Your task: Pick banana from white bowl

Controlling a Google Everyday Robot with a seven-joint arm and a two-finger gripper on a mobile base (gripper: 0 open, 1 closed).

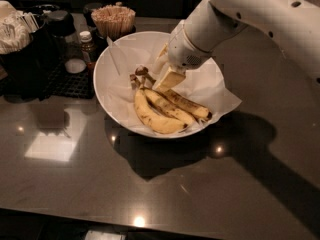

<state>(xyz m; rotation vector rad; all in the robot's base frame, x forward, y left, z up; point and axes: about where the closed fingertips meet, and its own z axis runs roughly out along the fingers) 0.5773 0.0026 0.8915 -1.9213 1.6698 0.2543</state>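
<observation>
Your gripper (165, 76) hangs low inside the bowl (100, 91), at its rear centre, just beside the fruit stems. The arm (240, 14) occupies the space over the right rear rim; treat that side as blocked. The banana (192, 106) lies touching the paired bananas (155, 118) on its left. Paper (220, 91) spills over the right rim. A bottle (87, 44), a stick cup (114, 20) and a black caddy (25, 59) crowd the left rear. Open table (150, 194) lies in front of the bowl.
</observation>
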